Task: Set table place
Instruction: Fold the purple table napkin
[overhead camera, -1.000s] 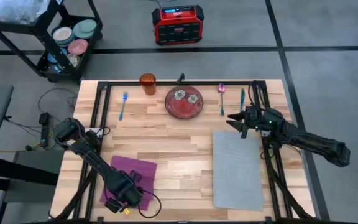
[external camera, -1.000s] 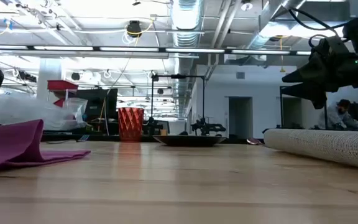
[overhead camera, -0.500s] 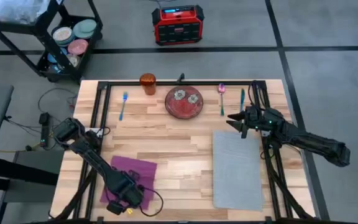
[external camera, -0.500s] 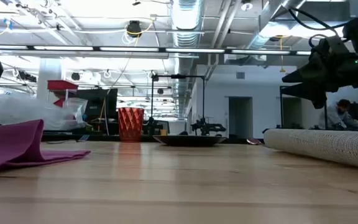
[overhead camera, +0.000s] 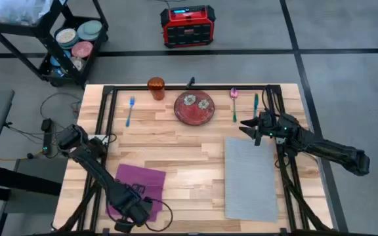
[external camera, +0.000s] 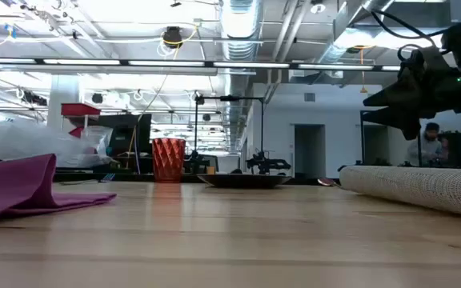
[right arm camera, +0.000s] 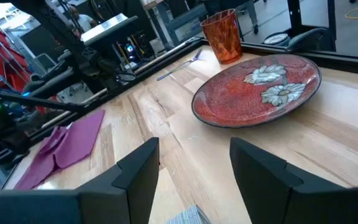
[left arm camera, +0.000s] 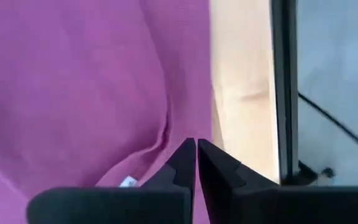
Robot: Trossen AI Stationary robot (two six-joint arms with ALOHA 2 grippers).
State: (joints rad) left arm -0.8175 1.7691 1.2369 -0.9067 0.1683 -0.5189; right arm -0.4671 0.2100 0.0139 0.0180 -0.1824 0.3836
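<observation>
The purple napkin (overhead camera: 136,185) lies on the table (overhead camera: 176,151) near its left front, one side raised in a fold (external camera: 22,180). My left gripper (left arm camera: 196,149) is shut above the napkin's near edge (overhead camera: 131,211); no cloth shows between its fingers. My right gripper (overhead camera: 250,129) stands open above the far end of the grey placemat (overhead camera: 250,178), pointing at the red plate (right arm camera: 260,90). The orange cup (overhead camera: 155,87), blue fork (overhead camera: 130,110), pink spoon (overhead camera: 233,98) and teal utensil (overhead camera: 256,103) lie along the far edge.
Black frame rails (overhead camera: 104,111) run along the table's left and right sides. A black cart with dishes (overhead camera: 71,42) and a red box (overhead camera: 188,26) stand on the floor beyond the far edge. A person (external camera: 429,144) shows far behind the table.
My left gripper has gone up and a little toward the table's near edge, rising out of the low view. The napkin has kept its shape and place.
</observation>
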